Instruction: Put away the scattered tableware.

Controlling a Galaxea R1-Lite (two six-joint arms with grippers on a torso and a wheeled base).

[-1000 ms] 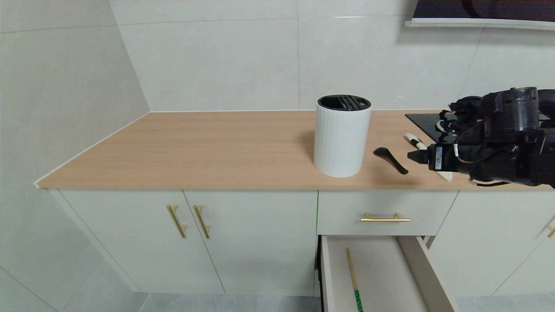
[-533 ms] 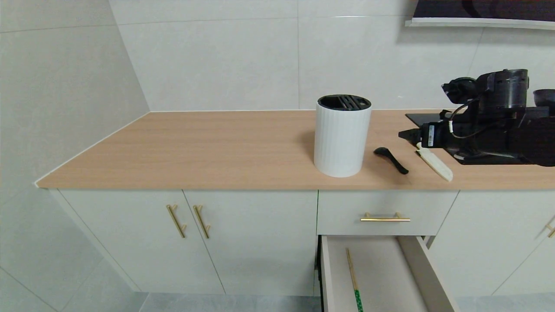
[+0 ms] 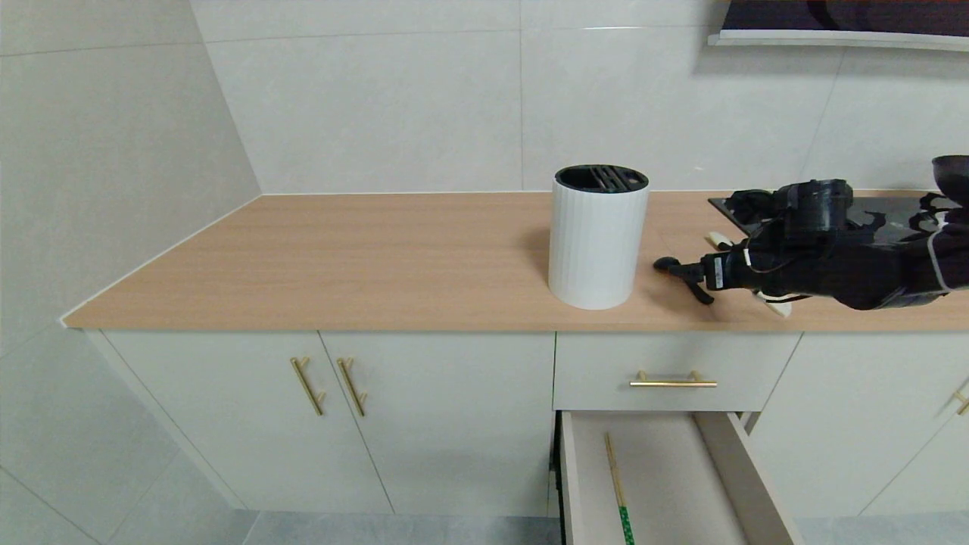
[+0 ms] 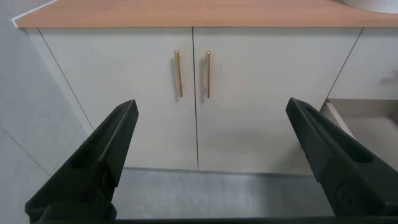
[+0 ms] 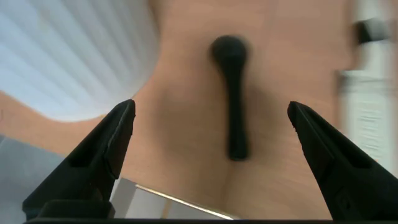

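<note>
A black spoon [image 3: 669, 265] lies on the wooden counter [image 3: 378, 257], just right of a white ribbed utensil holder [image 3: 598, 242] with a black slotted top. My right gripper [image 3: 690, 274] hovers low over the spoon, open. In the right wrist view the spoon [image 5: 233, 93] lies lengthwise between the spread fingers [image 5: 93, 168] of that gripper [image 5: 211, 112], beside the holder [image 5: 68, 50]. A white utensil [image 3: 777, 306] with a black-marked end lies to the right, mostly hidden by the arm. My left gripper [image 4: 211, 109] hangs open below counter height, facing the cabinet doors [image 4: 193, 93].
Below the counter an open drawer [image 3: 727, 469] holds a pair of chopsticks [image 3: 617, 484] with green ends. A black cooktop [image 3: 746, 208] sits at the counter's back right. Another drawer with a gold handle [image 3: 672, 382] is closed above it. The counter's left half is bare wood.
My right arm rose above the cooktop, then came down and leftward; its gripper now sits low over the black spoon. The spoon, holder and drawer have not moved.
</note>
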